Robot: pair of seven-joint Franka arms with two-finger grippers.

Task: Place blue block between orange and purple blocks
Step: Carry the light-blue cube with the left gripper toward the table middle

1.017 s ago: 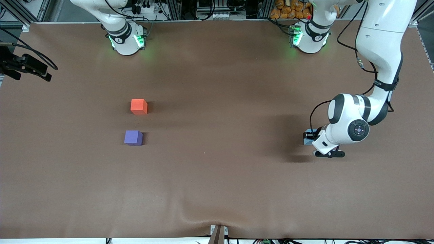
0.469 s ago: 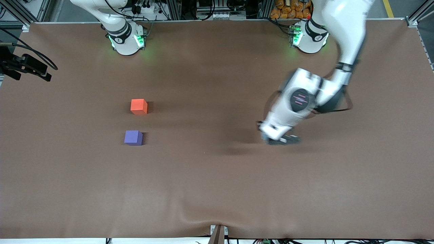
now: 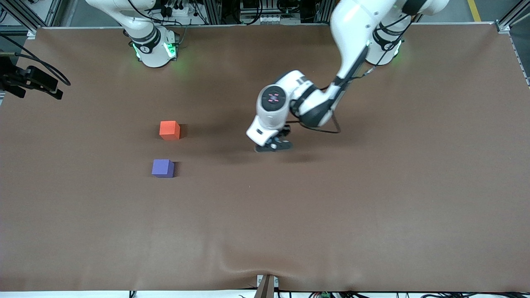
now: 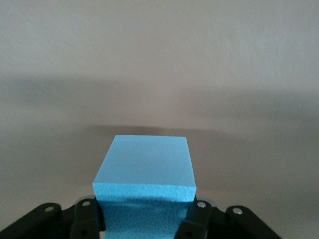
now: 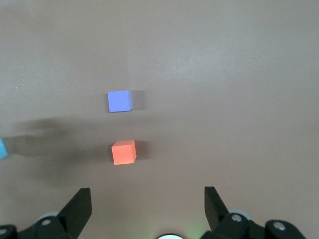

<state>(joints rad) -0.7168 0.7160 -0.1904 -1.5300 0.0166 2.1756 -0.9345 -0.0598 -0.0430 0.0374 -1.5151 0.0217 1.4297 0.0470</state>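
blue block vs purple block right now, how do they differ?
Colour: the blue block is light sky blue, the purple block a darker violet.
Support: the blue block is held off the table in the left gripper, fingers shut on its sides; the purple block rests on the table, untouched.
Neighbours: the purple block sits near the orange block, nearer the front camera; the blue block is apart from both.
Shared: plain matte cubes.

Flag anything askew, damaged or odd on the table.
Nothing stands out. The orange block and purple block sit square and apart; the left gripper holds the blue block straight. The right gripper waits open.
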